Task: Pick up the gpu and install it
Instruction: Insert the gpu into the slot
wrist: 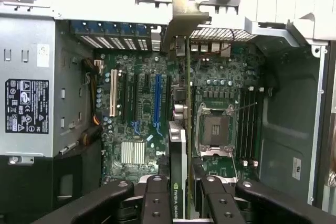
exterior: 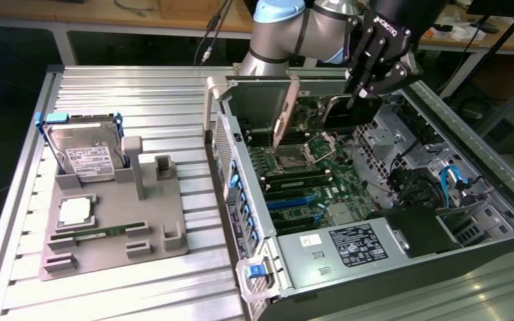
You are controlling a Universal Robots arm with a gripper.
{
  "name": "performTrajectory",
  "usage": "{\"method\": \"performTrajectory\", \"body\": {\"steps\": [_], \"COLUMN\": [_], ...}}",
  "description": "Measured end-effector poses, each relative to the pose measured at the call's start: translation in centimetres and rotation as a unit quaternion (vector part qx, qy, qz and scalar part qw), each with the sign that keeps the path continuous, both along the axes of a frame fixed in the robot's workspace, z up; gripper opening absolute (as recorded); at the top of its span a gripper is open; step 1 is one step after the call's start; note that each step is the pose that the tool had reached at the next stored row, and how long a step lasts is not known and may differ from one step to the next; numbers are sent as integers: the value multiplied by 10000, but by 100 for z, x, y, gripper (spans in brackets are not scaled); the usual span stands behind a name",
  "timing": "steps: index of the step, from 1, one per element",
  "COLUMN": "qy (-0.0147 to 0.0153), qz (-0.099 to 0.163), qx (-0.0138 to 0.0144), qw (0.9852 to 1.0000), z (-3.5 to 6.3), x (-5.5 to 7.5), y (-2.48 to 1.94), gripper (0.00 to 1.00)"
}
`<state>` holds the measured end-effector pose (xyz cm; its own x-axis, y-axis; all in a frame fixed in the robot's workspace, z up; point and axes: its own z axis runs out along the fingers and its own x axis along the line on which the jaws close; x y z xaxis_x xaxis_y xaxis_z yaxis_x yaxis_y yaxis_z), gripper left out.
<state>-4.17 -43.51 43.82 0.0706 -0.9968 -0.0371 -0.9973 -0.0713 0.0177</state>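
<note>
- A ribbed metal table carried an open computer case.
- The gripper was clamped on the gpu, holding it on edge above the motherboard, with its bracket toward the case's rear wall.
- The card looked light, stiff and fragile, and I reckoned it was best gripped by its broad faces.

Wooden bench behind ribbed metal table.
</note>
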Motion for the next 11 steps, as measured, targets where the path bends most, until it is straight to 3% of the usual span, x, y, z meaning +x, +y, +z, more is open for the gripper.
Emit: {"method": "performTrajectory", "body": {"steps": [2,4,11], "qy": [-59,-91,-97], "qz": [77,93,76], "qx": [0,1,1], "qw": [10000,9999,9999], "z": [-10,-26,-67], "x": [0,1,0], "y": [0,0,-1], "gripper": [27,27,27]}}
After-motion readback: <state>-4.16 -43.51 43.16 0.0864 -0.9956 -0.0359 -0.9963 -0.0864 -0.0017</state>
